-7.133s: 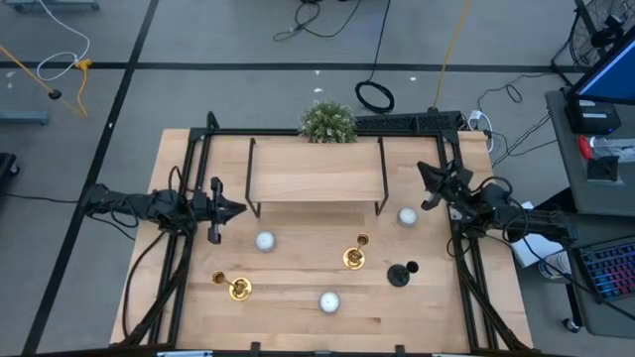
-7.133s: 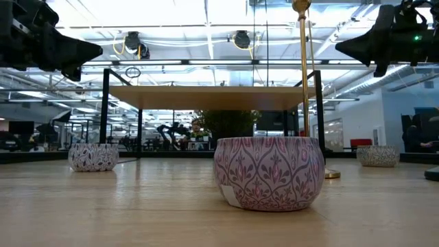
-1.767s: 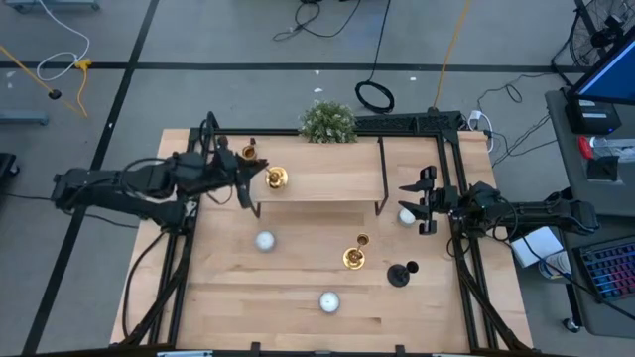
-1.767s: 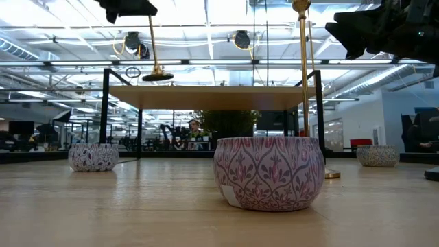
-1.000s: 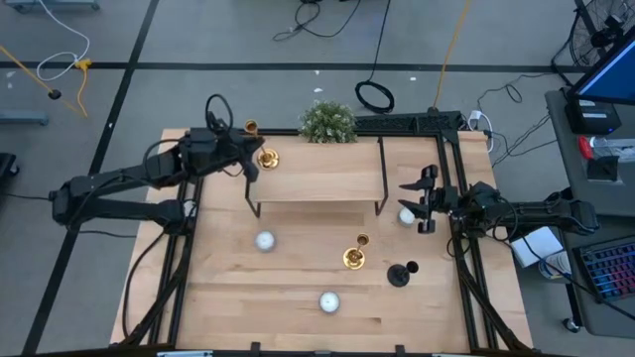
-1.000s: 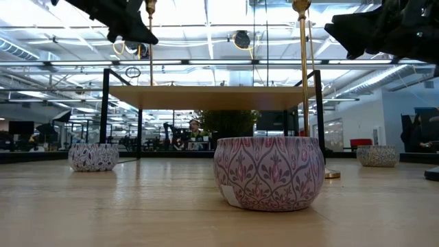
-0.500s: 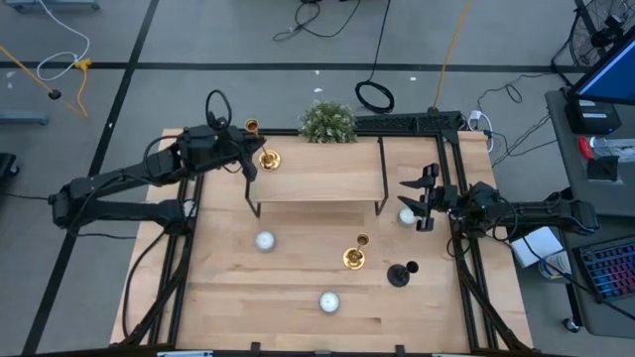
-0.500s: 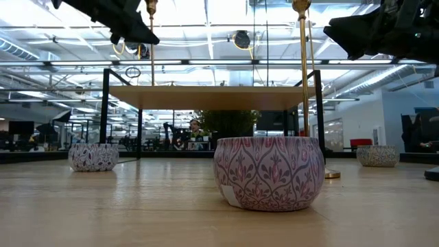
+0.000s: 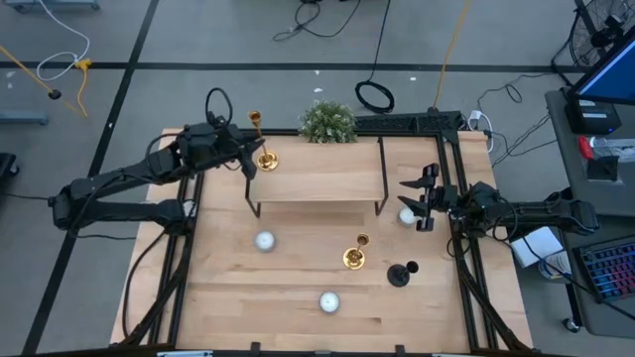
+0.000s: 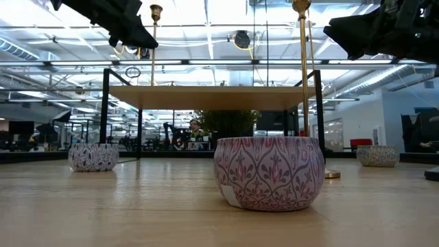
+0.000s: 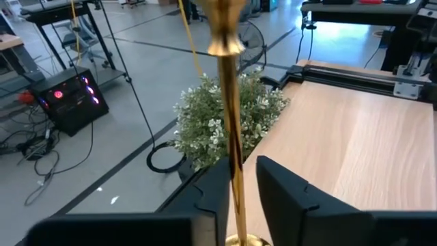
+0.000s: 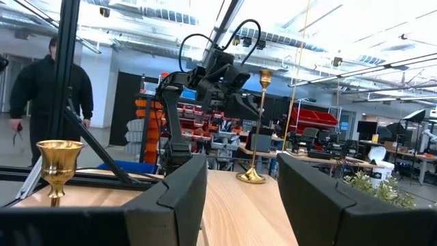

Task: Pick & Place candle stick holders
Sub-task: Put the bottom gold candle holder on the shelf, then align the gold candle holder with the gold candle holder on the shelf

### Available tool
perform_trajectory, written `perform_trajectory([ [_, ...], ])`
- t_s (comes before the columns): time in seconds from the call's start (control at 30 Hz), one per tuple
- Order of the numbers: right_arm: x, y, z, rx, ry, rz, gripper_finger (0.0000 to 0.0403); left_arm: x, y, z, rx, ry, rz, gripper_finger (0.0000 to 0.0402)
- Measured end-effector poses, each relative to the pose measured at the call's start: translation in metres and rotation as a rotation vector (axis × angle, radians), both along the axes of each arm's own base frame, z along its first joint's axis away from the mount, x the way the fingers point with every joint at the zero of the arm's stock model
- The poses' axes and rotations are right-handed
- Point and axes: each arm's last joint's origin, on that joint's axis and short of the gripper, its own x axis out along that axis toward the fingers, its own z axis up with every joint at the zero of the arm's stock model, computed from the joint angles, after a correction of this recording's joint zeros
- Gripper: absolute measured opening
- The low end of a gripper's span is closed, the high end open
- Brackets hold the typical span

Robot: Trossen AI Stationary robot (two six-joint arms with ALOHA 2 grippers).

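Observation:
One gold candlestick [image 9: 264,157] stands by its round base on the left far corner of the wooden shelf [image 9: 316,177]. Its stem [image 11: 232,137] rises between the fingers of my open left gripper [image 11: 244,171], close to one finger. A second gold candlestick [image 9: 353,256] and a short black one [image 9: 399,275] stand on the table in front of the shelf. My right gripper [image 9: 422,198] hovers open by the shelf's right end, over a white candle tin [image 9: 407,215]. My left gripper has its fingers level on either side of the middle of the candlestick's stem [image 11: 233,179], reaching in from the table's left. The stem runs along the edge of one finger [image 11: 215,198]; whether they touch I cannot tell. The candlestick stands upright on the shelf.
A bushy green plant [image 9: 327,121] sits behind the shelf. Patterned candle tins lie on the table at the left [image 9: 264,240] and near the front edge [image 9: 328,301]. Black frame rails [image 9: 461,248] run along both table sides.
My left gripper has opened and let go of the candlestick's stem, having carried the candlestick from the table to the shelf's left far corner. The candlestick is standing on the shelf; its top cup now shows a little apart from the gripper.

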Motion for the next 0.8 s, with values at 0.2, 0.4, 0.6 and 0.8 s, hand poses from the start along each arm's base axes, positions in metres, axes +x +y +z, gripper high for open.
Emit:
perform_trajectory([
  [0.2,0.000,0.000,0.000,0.000,0.000,0.000,0.0171,0.000,0.000,0.000,0.000,-0.002,0.000,0.0123],
  [0.4,0.000,0.000,0.000,0.007,0.000,0.003,0.0171,-0.005,-0.006,0.006,0.017,-0.029,-0.019,0.0137],
  [0.6,0.000,0.000,0.000,0.060,-0.006,0.021,0.0171,-0.019,-0.021,0.013,0.032,-0.051,-0.068,0.0136],
  [0.8,0.000,0.000,0.000,0.094,-0.008,0.037,0.0171,-0.028,-0.039,0.012,0.025,-0.009,-0.162,0.0136],
])
